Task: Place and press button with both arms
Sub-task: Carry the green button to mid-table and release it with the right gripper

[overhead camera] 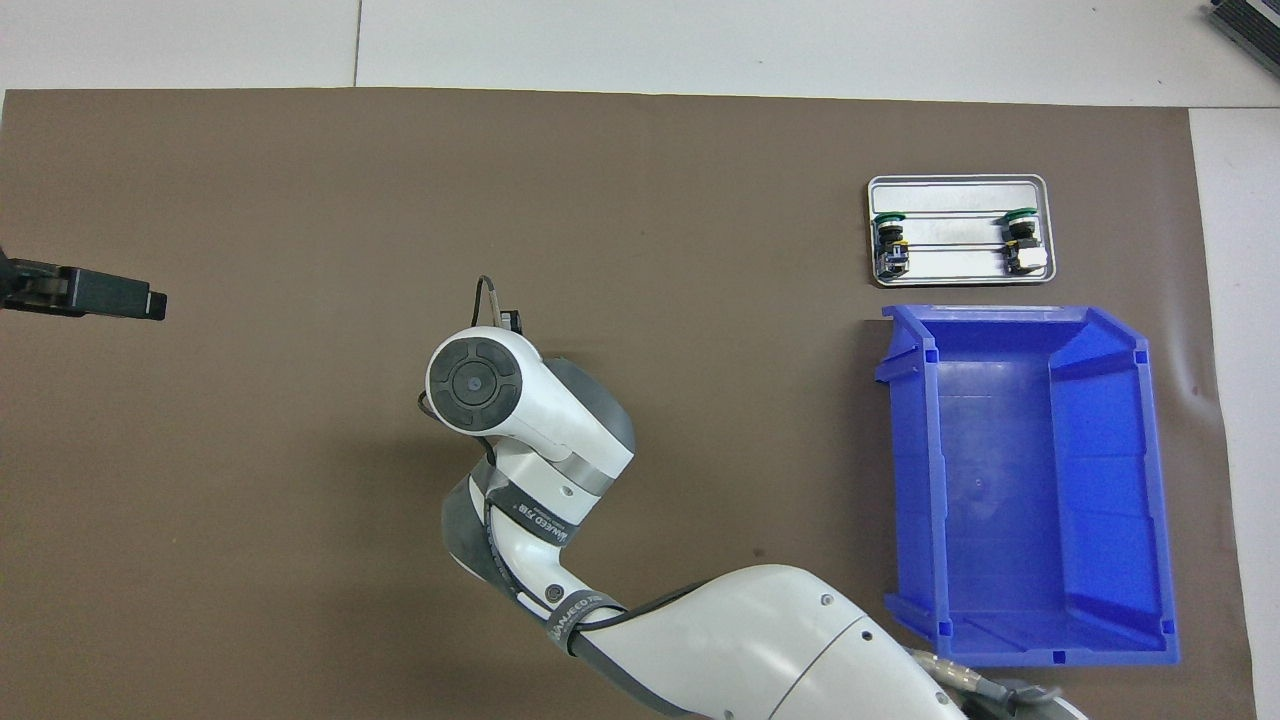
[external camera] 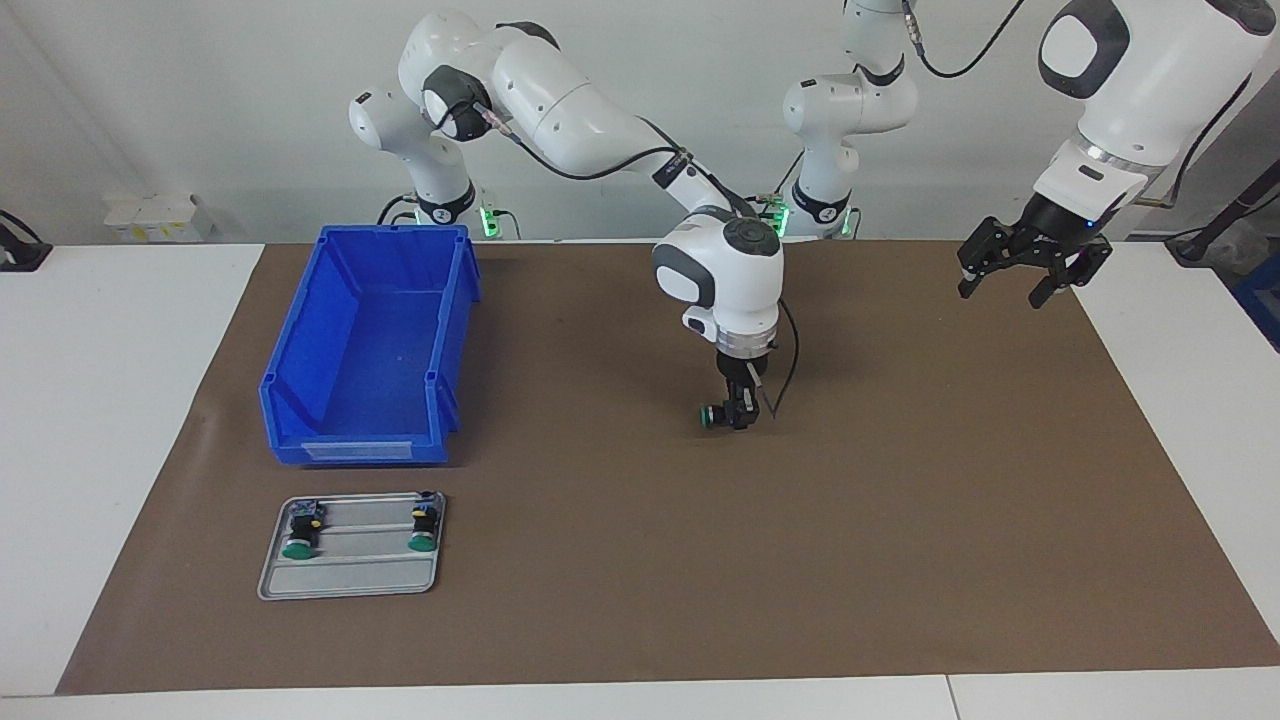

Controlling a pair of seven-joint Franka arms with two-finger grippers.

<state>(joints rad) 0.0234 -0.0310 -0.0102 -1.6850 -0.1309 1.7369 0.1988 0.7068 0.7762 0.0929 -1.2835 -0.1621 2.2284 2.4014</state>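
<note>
- Lowering near the centre of the frame, the right arm's black two-finger tool (external camera: 741,412) holds the small green-capped push-button (external camera: 713,415) at the brown tabletop (external camera: 900,520) mat, fingers narrow around its black body.
- Lying on its side, the button's long axis runs level, green cap toward the blue plastic bin (external camera: 370,350).
- Hanging at the upper right of the frame, the left arm's black tool (external camera: 1005,285) waits with fingers spread wide, well apart from the button; the right arm is far nearer.
- Resting at lower left, a grey metal tray (external camera: 350,580) carries two similar green-capped buttons (external camera: 298,530).
</note>
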